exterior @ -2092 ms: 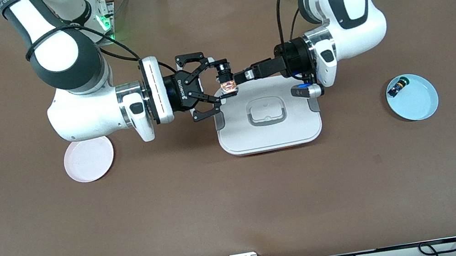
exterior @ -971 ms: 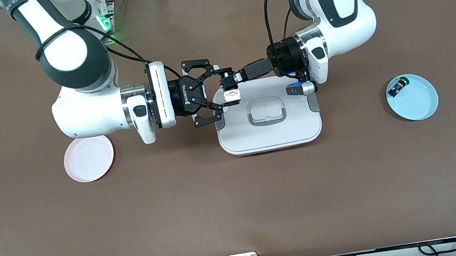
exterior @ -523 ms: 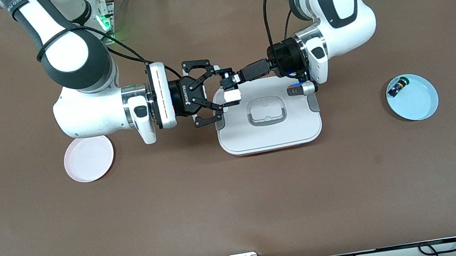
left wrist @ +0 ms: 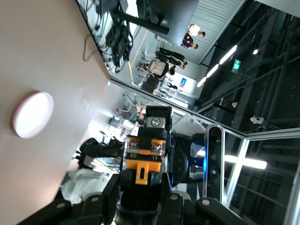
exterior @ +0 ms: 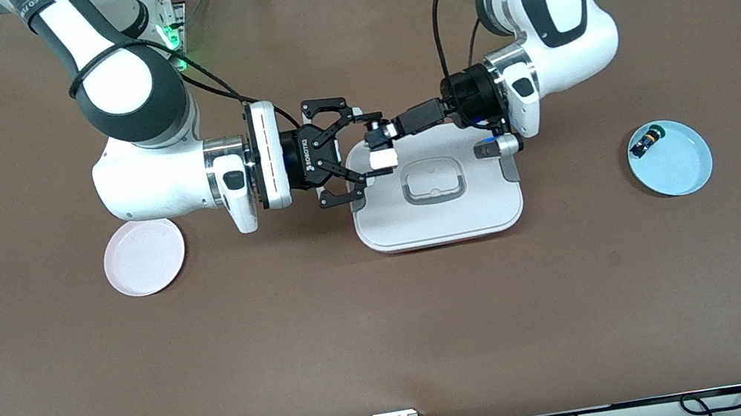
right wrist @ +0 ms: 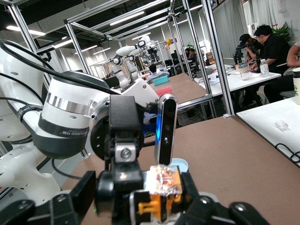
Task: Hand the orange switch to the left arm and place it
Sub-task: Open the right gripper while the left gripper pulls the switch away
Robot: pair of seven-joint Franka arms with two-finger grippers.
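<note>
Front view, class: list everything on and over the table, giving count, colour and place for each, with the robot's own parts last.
box: one, white with grey clips, mid-table.
orange switch: one, black body, orange part, in the air over the box's edge.
pink plate: one, toward the left arm's end.
blue plate: one, toward the right arm's end.
green-capped switch: one, black, on the blue plate.
left gripper: black, shut on the orange switch.
right gripper: black, fingers around the switch.
</note>
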